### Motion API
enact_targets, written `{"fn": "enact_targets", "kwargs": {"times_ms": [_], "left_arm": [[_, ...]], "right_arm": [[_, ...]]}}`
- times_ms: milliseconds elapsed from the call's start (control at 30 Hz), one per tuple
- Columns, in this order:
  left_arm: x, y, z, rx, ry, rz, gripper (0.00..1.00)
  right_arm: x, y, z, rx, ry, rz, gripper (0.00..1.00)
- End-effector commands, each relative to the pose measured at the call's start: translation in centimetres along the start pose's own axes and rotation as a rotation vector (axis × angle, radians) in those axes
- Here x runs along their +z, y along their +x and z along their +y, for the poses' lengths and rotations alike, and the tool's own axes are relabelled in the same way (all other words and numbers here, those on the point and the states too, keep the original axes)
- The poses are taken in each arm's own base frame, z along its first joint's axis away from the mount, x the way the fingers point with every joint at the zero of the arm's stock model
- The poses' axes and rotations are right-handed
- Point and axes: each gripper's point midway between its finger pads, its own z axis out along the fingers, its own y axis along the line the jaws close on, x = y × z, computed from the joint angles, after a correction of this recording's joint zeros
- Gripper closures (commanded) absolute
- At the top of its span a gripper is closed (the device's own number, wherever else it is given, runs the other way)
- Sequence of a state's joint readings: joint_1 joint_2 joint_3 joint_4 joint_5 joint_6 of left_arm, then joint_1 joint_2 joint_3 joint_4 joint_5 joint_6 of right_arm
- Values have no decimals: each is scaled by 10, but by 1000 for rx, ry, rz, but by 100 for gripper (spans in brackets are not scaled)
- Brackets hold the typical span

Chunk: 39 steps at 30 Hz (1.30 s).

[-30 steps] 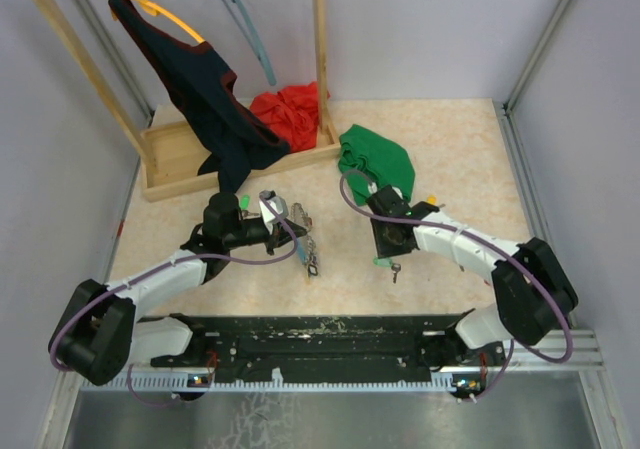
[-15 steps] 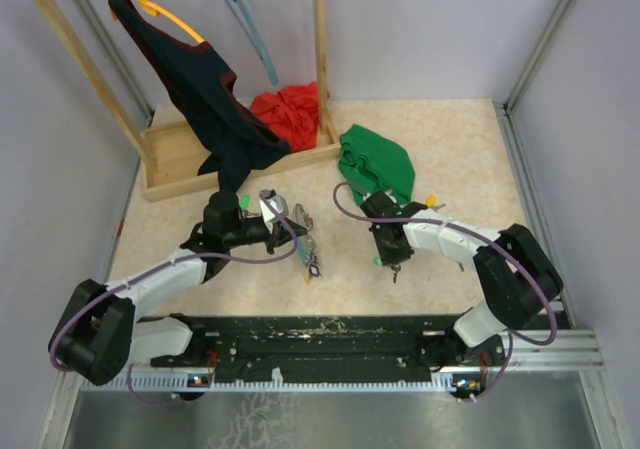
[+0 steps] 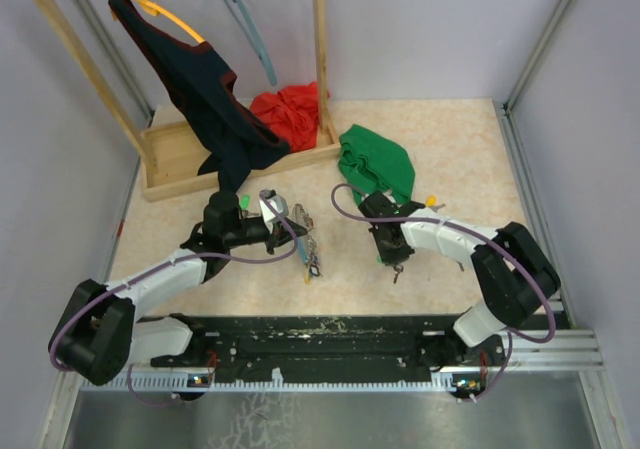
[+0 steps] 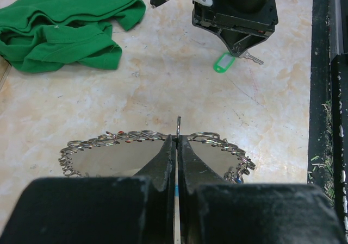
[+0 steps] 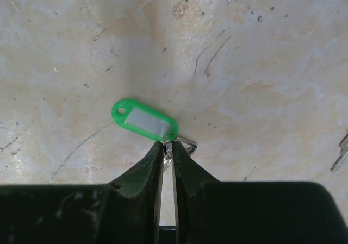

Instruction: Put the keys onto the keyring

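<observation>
Just now folded the right arm (image 3: 450,237) inward toward the centre and slid the right hand (image 5: 167,146) a touch leftward, down over the green key (image 5: 144,120). Shows that hand closed to a sliver, tips pinching the small metal loop at the tag's end, low against the surface (image 5: 244,48). Leaves the key still lying there, tag flat, not lifted. Cannot judge how firm the pinch is.

Kept the left hand (image 4: 178,141) where it was: fully shut on the wire of the keyring (image 4: 109,142), a short wire end poking up just past the tips, small loops fanned out to either side. Holds it well above the surface, well apart from the right hand, keyring to the left and green key to the right.

Points, probably, to a pick-up under way, with threading not yet begun. Calls next for a clean lift without dropping the loop, then a carry across to that upright wire end. Leaves a second key (image 5: 341,152) near the right hand, untouched.
</observation>
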State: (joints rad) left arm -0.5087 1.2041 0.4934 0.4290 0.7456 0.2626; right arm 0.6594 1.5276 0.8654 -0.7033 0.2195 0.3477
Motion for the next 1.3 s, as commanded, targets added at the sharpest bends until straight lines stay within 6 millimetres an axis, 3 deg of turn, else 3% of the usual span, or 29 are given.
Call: {"fn": "enact_targets", "kwargs": {"times_ms": [0,133,433,733,1267], "left_arm": [[1,-26,3,61,12,-59,99],[1,-26,3,64,11,-61,99],[0,-29,3,70,6,-66,99],[-2,-30,4,74,-4,-70,99],[-1,-28,4,71,-1,-68,99]], "right_arm": [[-10,-21,0,-4,19,-60,90],[-14,-26,2,9,10,-75,100],[-30,-55,19,109,-93,-219,100],[-16,-70,25,214,-103,-302,100],[0,-60,18,180,-27,-222,95]]}}
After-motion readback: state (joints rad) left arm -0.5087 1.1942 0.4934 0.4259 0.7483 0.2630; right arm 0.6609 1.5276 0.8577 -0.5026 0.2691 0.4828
